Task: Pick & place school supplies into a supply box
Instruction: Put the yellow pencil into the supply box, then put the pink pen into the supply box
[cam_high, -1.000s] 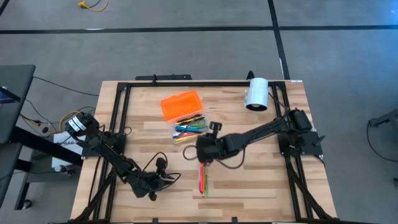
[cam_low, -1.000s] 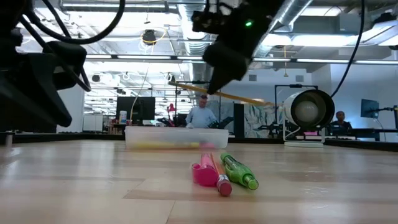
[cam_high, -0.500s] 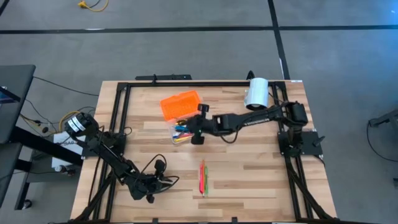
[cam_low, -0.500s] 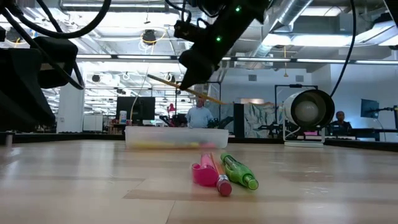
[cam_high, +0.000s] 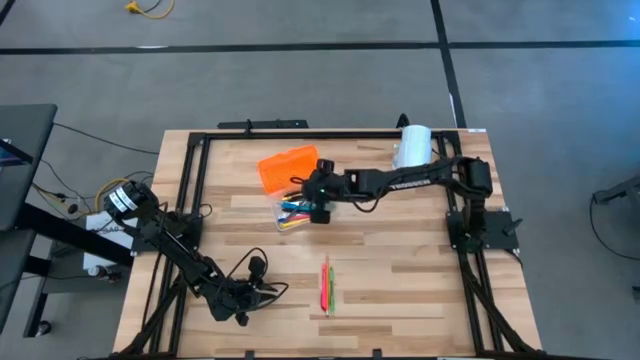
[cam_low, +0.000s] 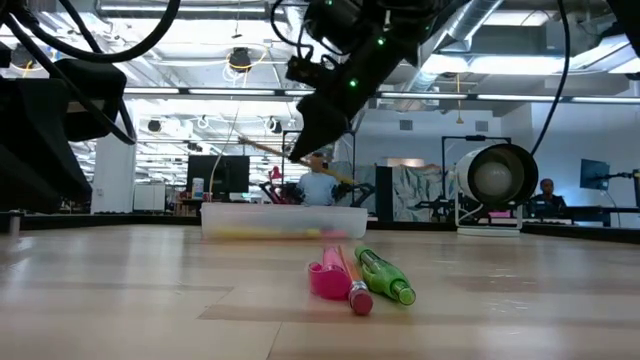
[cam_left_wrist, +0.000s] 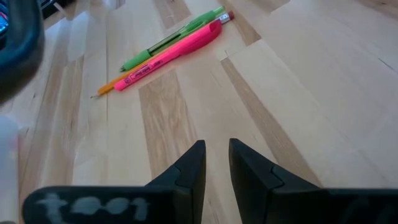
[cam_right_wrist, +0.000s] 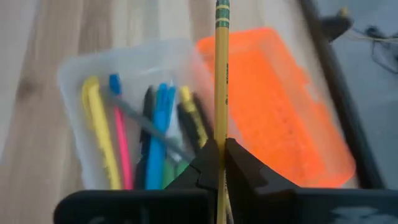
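My right gripper (cam_high: 318, 196) (cam_right_wrist: 221, 155) hovers over the supply box, shut on a yellow pencil (cam_right_wrist: 220, 74). The box's clear base (cam_high: 298, 211) (cam_right_wrist: 134, 118) lies on the table and holds several pens, among them yellow, pink, blue and black ones. Its ribbed orange lid (cam_high: 288, 168) (cam_right_wrist: 283, 118) lies right beside it on the far side. A pink highlighter (cam_high: 323, 285) (cam_left_wrist: 168, 53), a green pen (cam_left_wrist: 174, 38) and an orange pencil lie together on the table toward the near edge. My left gripper (cam_high: 262, 290) (cam_left_wrist: 216, 158) waits near the near-left corner, open by a narrow gap. My right gripper pinches the yellow pencil between its two fingers partway along the shaft (cam_right_wrist: 220, 134). The fingers come from above and lie across it. The pencil is lifted clear above the box base and slants in the low view (cam_low: 290, 160), one end higher than the other.
A white cylinder (cam_high: 412, 150) (cam_low: 497, 180) lies at the far right of the table. A black frame (cam_high: 190, 170) runs along the table's edges. Bare wood lies between the box and the three loose supplies (cam_low: 350, 275). People show in the room behind.
My right gripper has carried the pencil from above the table's middle toward the far edge and a little left, ending over the clear box base. It has stayed shut on the pencil. The three loose supplies near the near edge have not moved.
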